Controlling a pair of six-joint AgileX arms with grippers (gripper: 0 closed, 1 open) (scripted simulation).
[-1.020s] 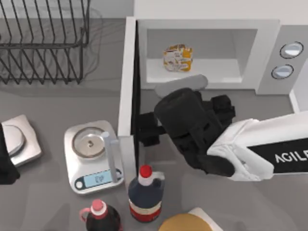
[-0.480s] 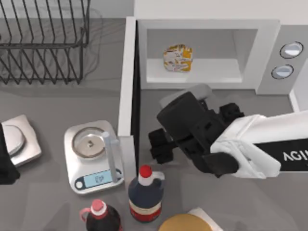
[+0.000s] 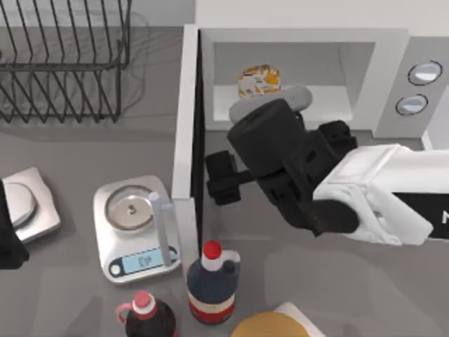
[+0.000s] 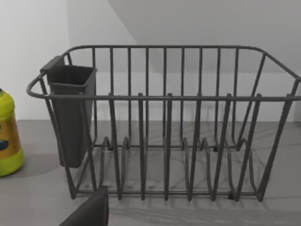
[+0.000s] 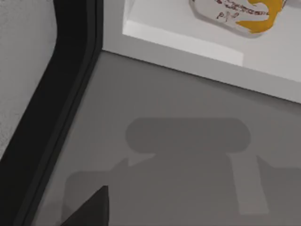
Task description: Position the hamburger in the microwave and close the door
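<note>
The microwave (image 3: 382, 77) stands at the back right with its door (image 3: 185, 119) swung wide open toward the table's front. In the pale cavity sits the hamburger (image 3: 257, 76), cream-white with orange patches; my right arm's wrist covers its near side. The right wrist view shows the hamburger (image 5: 240, 12) on the cavity floor and the door's dark inner edge (image 5: 70, 70). My right gripper (image 3: 220, 178) hovers in front of the cavity, close beside the door's inner face, open and holding nothing. My left arm (image 3: 5, 242) is parked at the table's left edge.
A wire dish rack (image 3: 63, 63) fills the back left. A kitchen scale (image 3: 133, 228) stands just left of the door's end, another scale (image 3: 28, 203) farther left. Two dark red-capped bottles (image 3: 210, 284) (image 3: 144, 316) and a tan round disc (image 3: 270, 324) line the front edge.
My right arm drew back toward the front, then swung toward the microwave; its wrist now covers the hamburger's near side. The gripper is again close to the door. Hamburger and door have not moved.
</note>
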